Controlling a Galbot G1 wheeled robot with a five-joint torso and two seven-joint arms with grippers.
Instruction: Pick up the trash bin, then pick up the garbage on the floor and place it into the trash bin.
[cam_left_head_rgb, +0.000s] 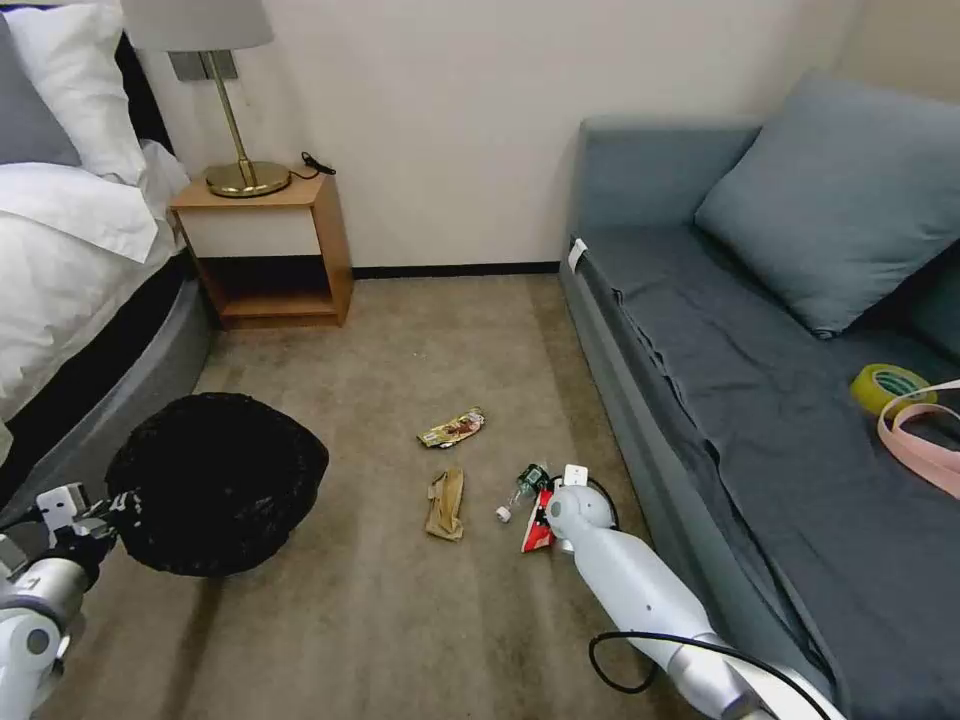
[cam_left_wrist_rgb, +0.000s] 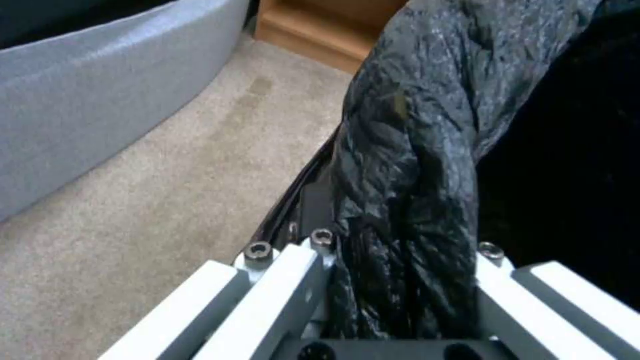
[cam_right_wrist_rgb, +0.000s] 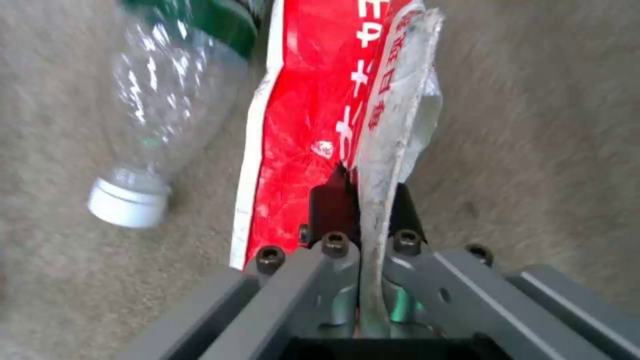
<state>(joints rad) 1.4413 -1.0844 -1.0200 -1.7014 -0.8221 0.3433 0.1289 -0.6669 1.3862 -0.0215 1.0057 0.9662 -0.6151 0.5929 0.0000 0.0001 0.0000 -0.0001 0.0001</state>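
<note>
Your left tool is pinching the bag rim of the trash bin. Your right tool is squeezing the red carton beside the bottle.

I was driving the rig in a bedroom, likely a hotel room. A bed with white linen and pillows stood beside a wooden nightstand carrying a brass lamp. A grey-blue sofa with a cushion lined the carpet opposite.
</note>
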